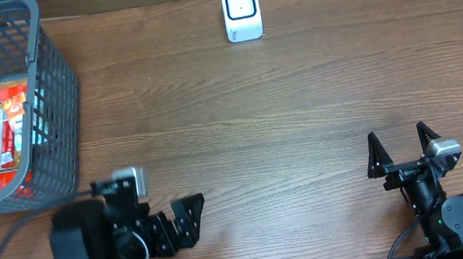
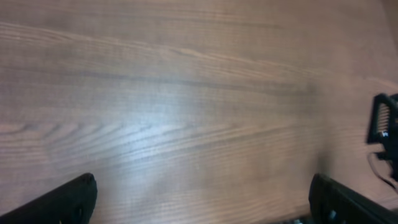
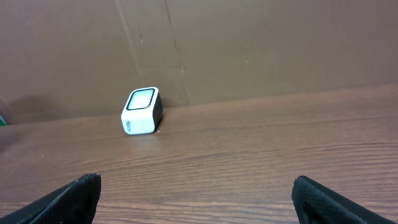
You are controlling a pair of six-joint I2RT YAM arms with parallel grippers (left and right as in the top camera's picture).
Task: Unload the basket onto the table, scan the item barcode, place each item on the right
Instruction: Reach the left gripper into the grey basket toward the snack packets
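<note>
Brown wood is all the table (image 1: 281, 97) shows around the white scanner (image 1: 242, 10), which stands at the far edge with its window tilted toward the robot. The thing to scan, a red packet (image 1: 12, 130), lies inside the grey basket (image 1: 56, 107). The basket sits well apart from the scanner, off on the left arm's side and closer to the robot. Neither gripper is touching the packet.

The left gripper (image 1: 192, 223) is well apart from the scanner, on the near side. Its claw is wide apart and holds nothing. The right gripper (image 1: 397, 140) is also well apart from the scanner, on the other side, and its claw is wide apart with nothing in it too. From the right wrist, the scanner shows far ahead, above its two fingers (image 3: 68, 199).

So I think the job has not started. Nothing is picked up and nothing is scanned. Everything is left to do: reach into the basket, grab the packet, carry it to the scanner, and turn its barcode to the window. The left arm looks best for that, as it is on the packet's side of the scanner.
</note>
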